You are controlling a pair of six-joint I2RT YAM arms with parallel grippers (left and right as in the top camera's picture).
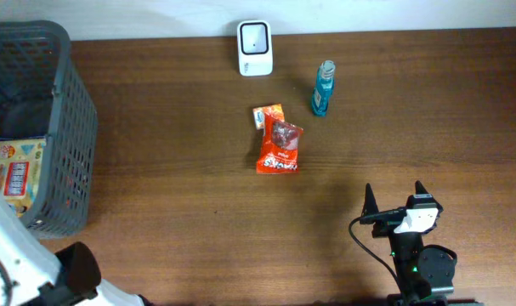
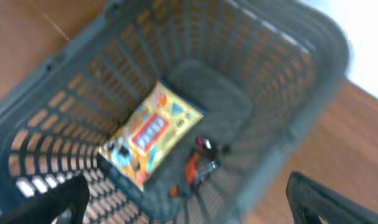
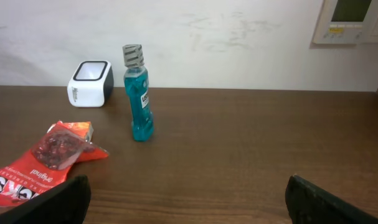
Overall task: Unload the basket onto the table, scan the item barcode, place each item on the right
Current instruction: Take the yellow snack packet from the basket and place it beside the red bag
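Observation:
The white barcode scanner (image 1: 255,48) (image 3: 89,83) stands at the table's far edge. In the dark mesh basket (image 1: 75,127) (image 2: 251,56) lies a yellow packet (image 1: 18,166) (image 2: 152,134). My left gripper (image 2: 189,208) hangs above it, open and empty. A red snack bag (image 1: 278,140) (image 3: 45,158) lies mid-table, and a blue bottle (image 1: 323,87) (image 3: 137,93) stands to its right. My right gripper (image 1: 395,197) (image 3: 189,199) is open and empty near the front right, pointed at the far wall.
A small red-orange object (image 2: 195,165) lies in the basket beside the yellow packet, too blurred to identify. The left arm's white body (image 1: 19,255) crosses the front left corner. A wall panel (image 3: 350,18) hangs behind the table.

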